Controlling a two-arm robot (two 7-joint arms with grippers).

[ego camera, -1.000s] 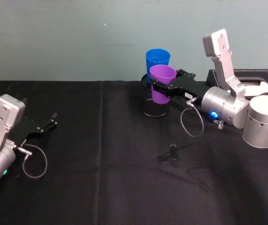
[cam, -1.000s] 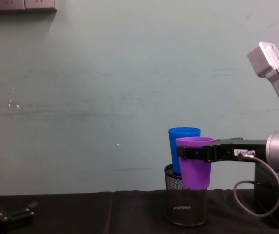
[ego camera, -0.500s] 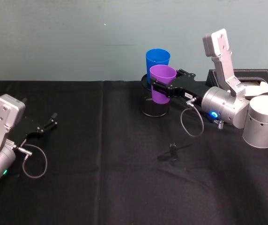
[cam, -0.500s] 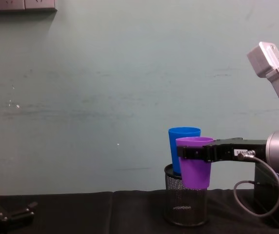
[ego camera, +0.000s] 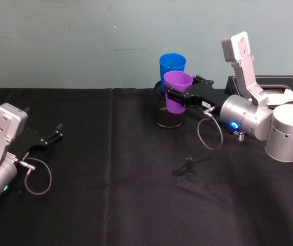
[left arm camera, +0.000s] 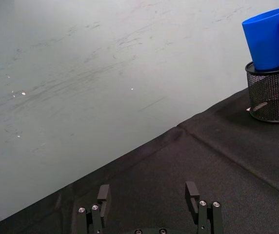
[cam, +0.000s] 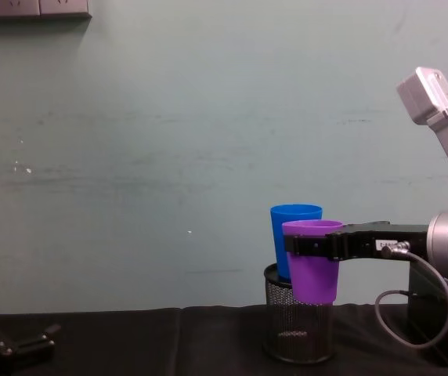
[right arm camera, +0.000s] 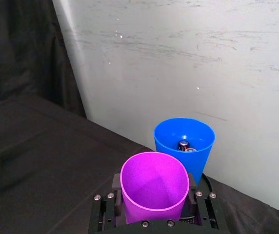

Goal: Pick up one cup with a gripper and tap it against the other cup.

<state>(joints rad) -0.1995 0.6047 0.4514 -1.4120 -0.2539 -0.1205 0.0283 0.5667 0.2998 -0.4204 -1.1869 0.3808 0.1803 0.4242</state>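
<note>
- Above the mesh holder [ego camera: 169, 117], my right gripper [ego camera: 180, 97] clamps the purple cup [ego camera: 177, 91] just beside the blue cup [ego camera: 172, 65] standing in it.
- A gentle nudge should tap them without toppling anything.
- My left gripper [ego camera: 50, 137] rests open, well apart.

I see my right gripper [ego camera: 173, 96] holding the purple cup [ego camera: 177, 91] just beside the blue cup [ego camera: 172, 65], above the tabletop [ego camera: 126, 179]

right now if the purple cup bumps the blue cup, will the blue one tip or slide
Probably it rocks rather than slides: the blue cup stands in the mesh holder, whose rim hems its base. It looks light, thin plastic, though small items inside add some weight. The purple cup looks equally light.
</note>
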